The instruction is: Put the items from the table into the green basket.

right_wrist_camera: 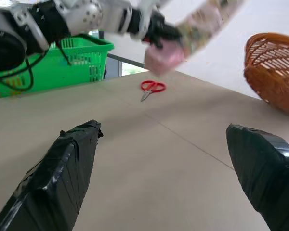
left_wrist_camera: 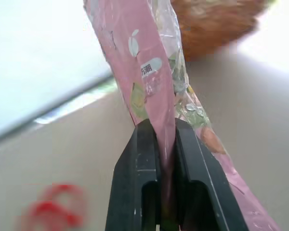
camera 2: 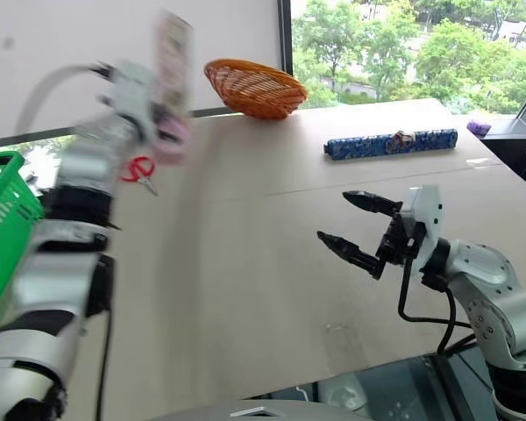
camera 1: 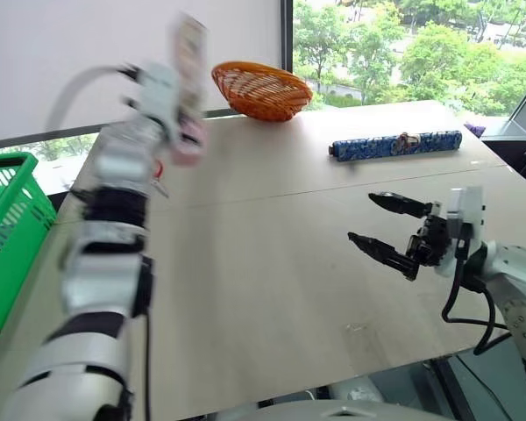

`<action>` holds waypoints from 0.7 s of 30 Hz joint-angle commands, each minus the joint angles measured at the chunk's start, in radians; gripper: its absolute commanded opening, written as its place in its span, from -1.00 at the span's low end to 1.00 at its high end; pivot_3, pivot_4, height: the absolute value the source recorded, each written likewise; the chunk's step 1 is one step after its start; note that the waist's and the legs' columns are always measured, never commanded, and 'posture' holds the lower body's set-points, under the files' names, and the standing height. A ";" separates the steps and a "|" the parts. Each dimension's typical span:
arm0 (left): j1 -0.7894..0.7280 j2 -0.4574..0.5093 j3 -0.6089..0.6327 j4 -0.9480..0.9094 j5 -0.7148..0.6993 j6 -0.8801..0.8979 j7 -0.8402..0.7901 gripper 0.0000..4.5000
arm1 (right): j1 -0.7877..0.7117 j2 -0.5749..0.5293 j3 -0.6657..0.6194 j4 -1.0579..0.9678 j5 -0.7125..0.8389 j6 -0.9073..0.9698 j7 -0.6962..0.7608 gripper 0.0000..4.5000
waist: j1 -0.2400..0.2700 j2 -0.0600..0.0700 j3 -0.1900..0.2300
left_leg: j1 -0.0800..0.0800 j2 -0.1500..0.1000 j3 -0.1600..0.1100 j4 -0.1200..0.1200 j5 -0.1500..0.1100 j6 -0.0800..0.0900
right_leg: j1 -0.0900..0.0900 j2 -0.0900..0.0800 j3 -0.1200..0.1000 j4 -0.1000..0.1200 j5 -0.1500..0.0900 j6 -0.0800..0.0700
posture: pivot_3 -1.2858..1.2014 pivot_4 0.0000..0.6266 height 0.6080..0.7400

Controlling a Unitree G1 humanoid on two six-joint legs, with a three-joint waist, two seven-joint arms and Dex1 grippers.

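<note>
Left arm is stretched up and forward, its left gripper (left_wrist_camera: 166, 144) with black fingers pinched tight on the long clear-and-pink flowery packet (left_wrist_camera: 149, 72). Right gripper (camera 1: 387, 226) hovers level, fingers spread wide apart.

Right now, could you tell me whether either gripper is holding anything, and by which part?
The left gripper is shut on the pink flowery packet, pinching it near its lower end so most of it stands above the fingers. The right gripper is open and holds nothing.

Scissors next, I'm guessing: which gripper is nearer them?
Left. The left gripper, clamping the packet, hangs just above the scissors; the open right gripper hovers far across the table.
</note>
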 commanded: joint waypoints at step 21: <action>0.257 0.362 0.231 0.190 0.053 0.041 0.182 -0.98 | -0.193 0.049 0.070 0.091 0.074 0.013 0.116 1.00 | 0.152 -0.022 -0.003 | -0.020 -0.001 -0.003 0.014 -0.001 0.001 | -0.018 -0.006 -0.006 0.008 0.000 -0.001 | -0.08 -1.00 1.00</action>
